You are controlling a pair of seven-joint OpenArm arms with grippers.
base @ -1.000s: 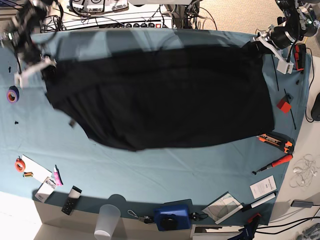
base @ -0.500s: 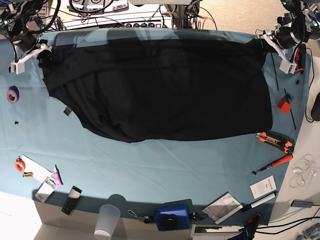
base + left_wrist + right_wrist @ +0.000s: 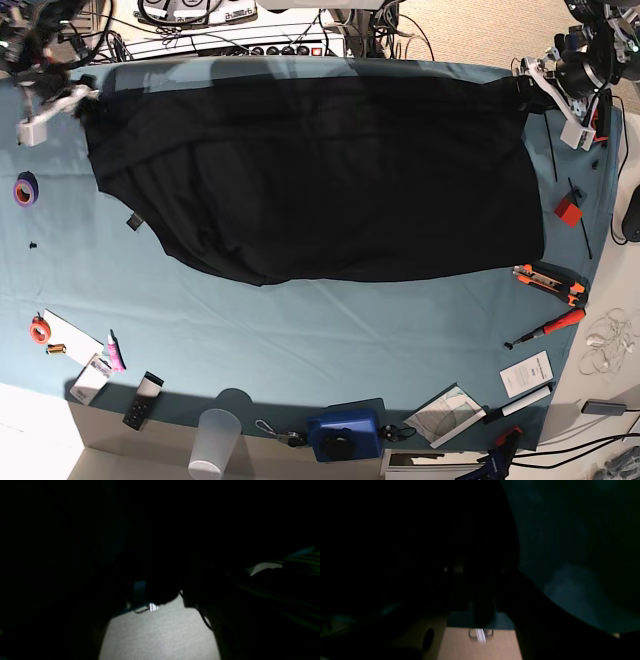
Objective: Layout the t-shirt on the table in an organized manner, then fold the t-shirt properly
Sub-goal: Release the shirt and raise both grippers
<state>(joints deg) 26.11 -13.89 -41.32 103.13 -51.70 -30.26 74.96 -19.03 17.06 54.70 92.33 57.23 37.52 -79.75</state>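
The table [image 3: 330, 340], covered with a teal-blue cloth, is filling almost the whole base view. The t-shirt [image 3: 320, 175] is lying spread on the far half of it, black side up, reaching nearly from one far corner to the other, with its near edge curving down toward the middle of the table. The right gripper [image 3: 52, 108] is moving at the far corner on the left of the base view, just beside the shirt's corner; if its jaws are apart or together, I cannot tell. The left gripper [image 3: 562, 103] is standing at the opposite far corner, also just beside the fabric, and its state I cannot tell either. Both wrist views are almost fully dark. Along the near edge a blue box [image 3: 345, 432] and a clear plastic cup [image 3: 215, 443] are sitting. An orange cutter [image 3: 551, 282] is lying near the shirt's right lower corner, and a purple tape roll [image 3: 25, 188] is lying near the left edge.
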